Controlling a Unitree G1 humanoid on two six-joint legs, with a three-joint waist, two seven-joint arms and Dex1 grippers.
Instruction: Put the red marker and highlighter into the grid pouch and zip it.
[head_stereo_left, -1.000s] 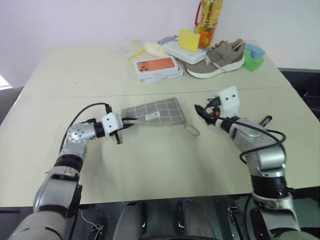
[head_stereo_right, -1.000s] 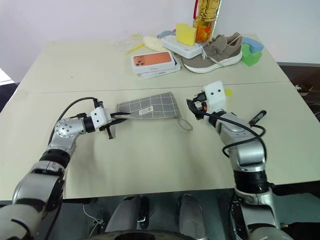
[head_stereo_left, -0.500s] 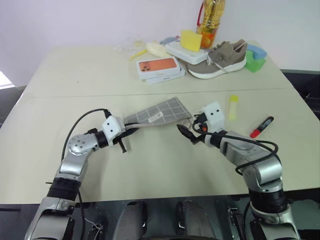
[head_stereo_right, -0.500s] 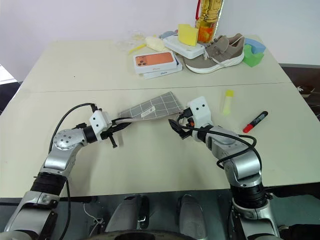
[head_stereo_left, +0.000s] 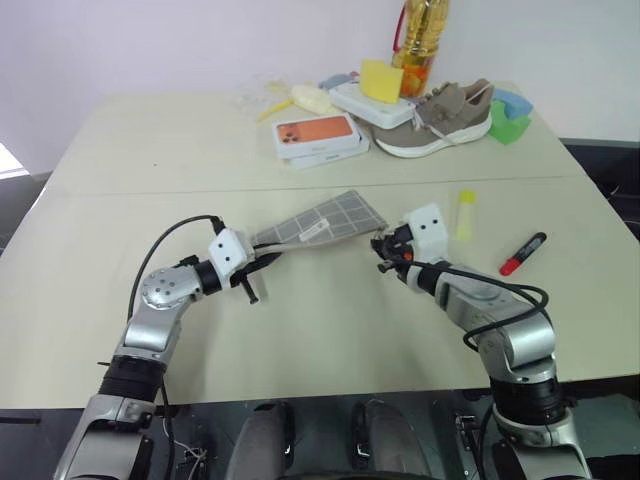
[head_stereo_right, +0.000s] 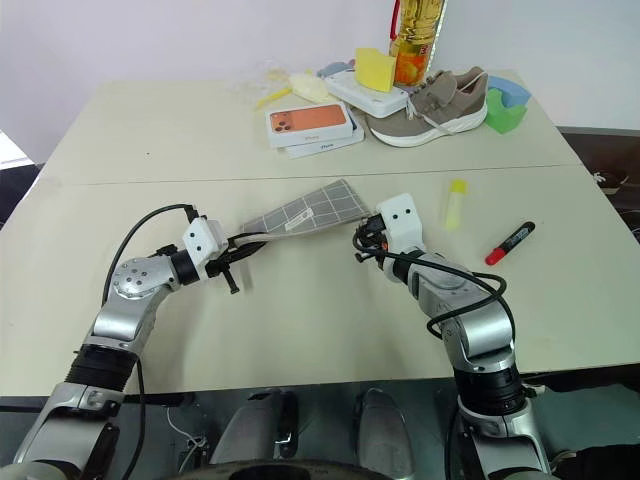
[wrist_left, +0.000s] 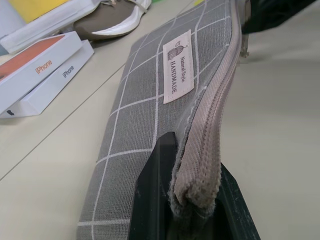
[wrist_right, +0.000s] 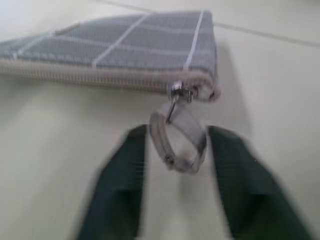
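Note:
The grid pouch (head_stereo_left: 325, 222) hangs tilted over the table's middle, label side up and zipper edge toward me. My left gripper (head_stereo_left: 262, 258) is shut on its left end, with the black fingers (wrist_left: 152, 200) pinching the zipper seam. At the pouch's right corner, my right gripper (head_stereo_left: 382, 256) has closed in on the grey wrist loop (wrist_right: 177, 140), and its fingers (wrist_right: 125, 170) press close on both sides of it. The highlighter (head_stereo_left: 466, 213) lies on the table to the right of that gripper. Farther right lies the red marker (head_stereo_left: 523, 254).
Along the table's far edge stand an orange phone box (head_stereo_left: 315, 135), a grey shoe (head_stereo_left: 435, 120), a yellow sponge (head_stereo_left: 378, 80) on a white case, a bottle (head_stereo_left: 420, 40) and a green block (head_stereo_left: 510, 125).
My right gripper has come down and to the left, to the pouch's loop end, and drawn its fingers in around the loop. The pouch now hangs tilted off the table.

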